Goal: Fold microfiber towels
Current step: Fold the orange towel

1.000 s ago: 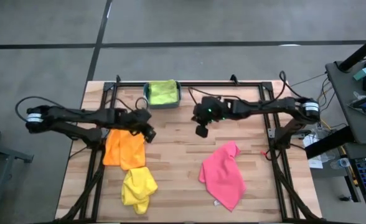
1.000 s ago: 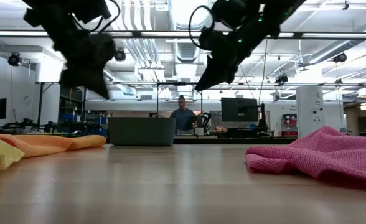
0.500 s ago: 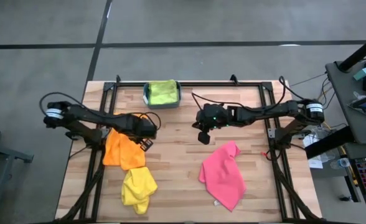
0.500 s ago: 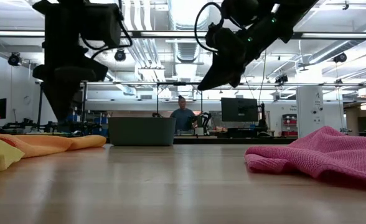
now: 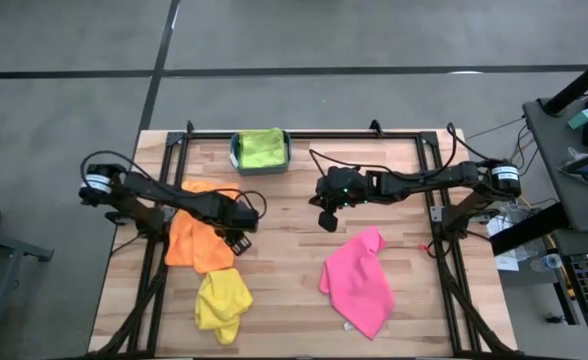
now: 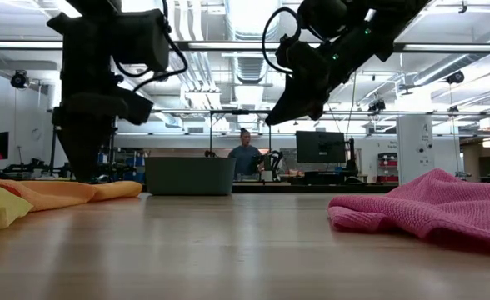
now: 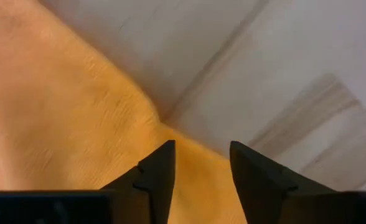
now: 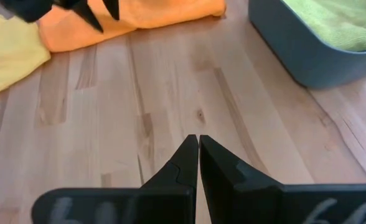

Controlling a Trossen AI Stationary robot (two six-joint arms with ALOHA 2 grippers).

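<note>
Left gripper (image 5: 237, 238) is hovering with fingers parted, empty, right over the corner of the orange towel (image 5: 197, 240), which is lying directly beneath it. Right gripper (image 5: 325, 221) is waiting pinched shut, empty, above bare table (image 5: 284, 260). Yellow towel (image 5: 221, 303) and pink towel (image 5: 360, 283) are lying crumpled nearby, still unfolded; lime towel (image 5: 262, 148) is sitting in the bin (image 5: 236, 152). Most folding looks undone.

- I see a teal bin (image 5: 237, 151) at twelve o'clock on the wooden table (image 5: 294, 250).
- I see a person (image 6: 245, 156) and monitor (image 6: 316, 147) beyond.
</note>
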